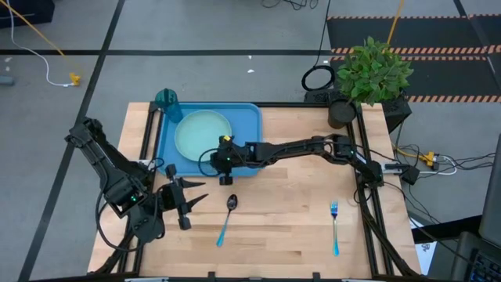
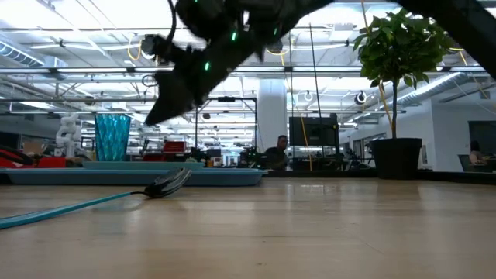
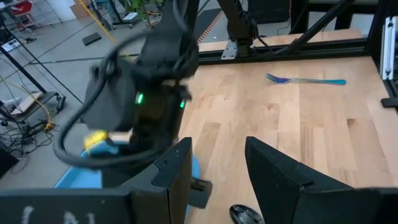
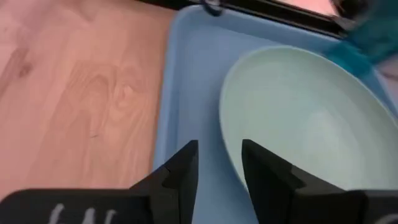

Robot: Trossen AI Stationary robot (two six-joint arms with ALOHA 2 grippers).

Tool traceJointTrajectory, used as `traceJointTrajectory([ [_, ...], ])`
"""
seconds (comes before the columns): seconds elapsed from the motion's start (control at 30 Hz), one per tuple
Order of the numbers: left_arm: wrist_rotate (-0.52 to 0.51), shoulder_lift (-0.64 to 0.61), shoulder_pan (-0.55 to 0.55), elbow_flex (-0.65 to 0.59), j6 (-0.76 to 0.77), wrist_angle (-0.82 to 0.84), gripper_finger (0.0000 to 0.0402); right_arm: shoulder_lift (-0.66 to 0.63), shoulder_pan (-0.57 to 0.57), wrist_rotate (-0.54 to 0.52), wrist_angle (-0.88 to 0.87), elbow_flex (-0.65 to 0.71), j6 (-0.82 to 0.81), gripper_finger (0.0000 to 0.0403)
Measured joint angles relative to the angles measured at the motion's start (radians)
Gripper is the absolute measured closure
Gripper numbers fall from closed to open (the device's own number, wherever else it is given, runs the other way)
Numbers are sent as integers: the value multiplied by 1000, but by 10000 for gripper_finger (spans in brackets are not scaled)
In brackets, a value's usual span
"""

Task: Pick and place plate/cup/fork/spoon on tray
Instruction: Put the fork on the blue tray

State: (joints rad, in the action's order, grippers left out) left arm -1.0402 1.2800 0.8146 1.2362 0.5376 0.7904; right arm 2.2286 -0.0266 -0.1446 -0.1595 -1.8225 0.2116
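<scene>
The pale mint-green plate [image 1: 203, 135] lies flat in the blue tray [image 1: 247, 117]. The teal cup [image 1: 166, 98] stands upright at the tray's far left corner. My right gripper [image 4: 219, 163] is open above the tray's near part, by the plate's near rim [image 4: 231, 134], and touches nothing. The spoon [image 1: 228, 213] lies on the wood near the tray, its dark bowl [image 3: 245, 214] just ahead of my open left gripper [image 1: 194, 196]. The blue-handled fork [image 1: 334, 227] lies on the wood at the near right.
A potted plant [image 1: 368, 74] stands at the table's far right corner. Black frame rails [image 1: 368, 204] run along the table's sides. Bare wood [image 1: 282, 219] lies between the spoon and the fork. My right arm [image 1: 297, 147] reaches across the table's middle.
</scene>
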Motion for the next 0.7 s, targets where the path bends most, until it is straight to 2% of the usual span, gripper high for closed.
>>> traceJointTrajectory([
  [0.17,3,0,0,0,-6,-43,250,-90,78,-190,-179,0,-158,286],
  [0.27,8,0,2,0,-9,-68,250,-140,132,-251,-329,0,-276,286],
  [0.7,11,10,21,0,13,-91,250,-273,434,-275,-858,-1,-937,286],
])
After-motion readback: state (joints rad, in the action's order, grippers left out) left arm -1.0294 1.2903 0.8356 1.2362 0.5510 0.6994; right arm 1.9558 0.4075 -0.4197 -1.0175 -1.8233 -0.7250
